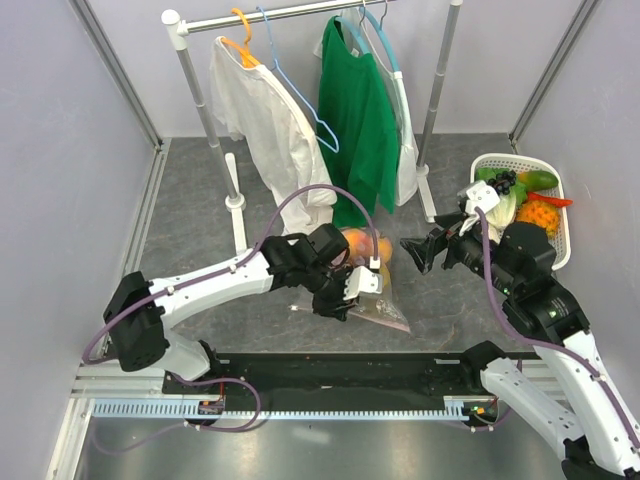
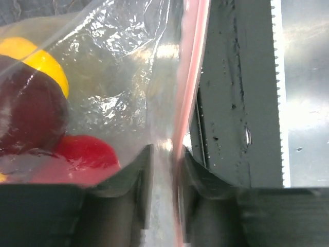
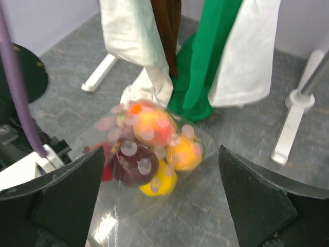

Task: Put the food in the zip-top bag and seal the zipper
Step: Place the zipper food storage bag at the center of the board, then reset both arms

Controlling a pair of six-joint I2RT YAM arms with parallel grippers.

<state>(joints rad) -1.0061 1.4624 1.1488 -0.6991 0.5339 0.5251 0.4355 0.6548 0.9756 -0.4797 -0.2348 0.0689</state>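
The clear zip-top bag with pale pink dots lies on the table's middle and holds several toy fruits: peach, orange, yellow, dark purple and red. My left gripper is slightly open at the bag's near edge, its fingers apart on either side of the pink zipper strip. Red, purple and yellow fruits show through the bag in the left wrist view. My right gripper is open and empty, hovering just right of the bag, with its fingertips wide on either side of the bag in its view.
A white oval basket at the right holds more toy food. A clothes rack with a white garment and a green shirt stands behind the bag. A dark rail runs along the near edge.
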